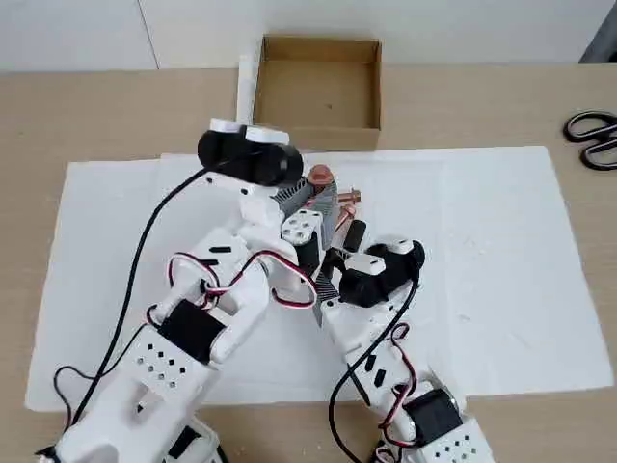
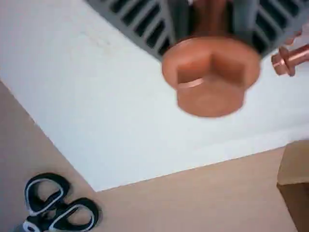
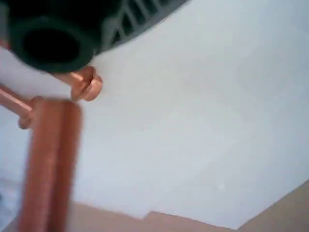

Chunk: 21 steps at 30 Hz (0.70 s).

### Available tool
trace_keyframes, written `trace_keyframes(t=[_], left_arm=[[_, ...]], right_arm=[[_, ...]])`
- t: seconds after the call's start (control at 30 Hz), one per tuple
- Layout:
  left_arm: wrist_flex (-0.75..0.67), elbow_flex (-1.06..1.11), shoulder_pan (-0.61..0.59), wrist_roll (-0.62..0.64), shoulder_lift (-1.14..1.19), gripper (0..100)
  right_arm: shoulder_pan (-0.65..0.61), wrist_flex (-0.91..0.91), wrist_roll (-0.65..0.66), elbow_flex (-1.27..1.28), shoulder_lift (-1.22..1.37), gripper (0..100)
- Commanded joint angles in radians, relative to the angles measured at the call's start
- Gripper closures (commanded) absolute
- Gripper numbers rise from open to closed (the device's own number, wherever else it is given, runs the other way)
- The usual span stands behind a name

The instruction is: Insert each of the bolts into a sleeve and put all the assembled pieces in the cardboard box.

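Item: copper bolt (image 1: 320, 176), hex-headed, clamped by the shank between the grey fingers (image 2: 140, 21) of the left gripper (image 1: 316, 191), over the far middle of the white sheet (image 1: 501, 251), head toward the cardboard box (image 1: 318, 92). Item: black sleeve (image 1: 353, 234), a short tube with an open bore, pinched in the closed right gripper (image 1: 345, 243), just nearside of the held bolt. Item: loose bolts (image 1: 347, 199), copper, lying on the sheet between the two grippers; how many cannot be told. Item: cardboard box, open-topped, at the far edge of the table (image 1: 96, 106), touching the sheet's far edge. Item: scissors (image 1: 593, 137), black-handled, on bare table by the far right corner.
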Motion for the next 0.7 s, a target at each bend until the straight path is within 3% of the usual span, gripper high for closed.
trace_keyframes(t=[0.0,0.67], left_arm=[[-0.041,0.016,0.026,-0.044,-0.040,99],[-0.037,0.042,0.032,-0.052,-0.040,99]], right_arm=[[-0.008,-0.002,0.011,0.008,-0.010,99.5],[-0.008,-0.001,0.011,0.008,-0.012,99.5]])
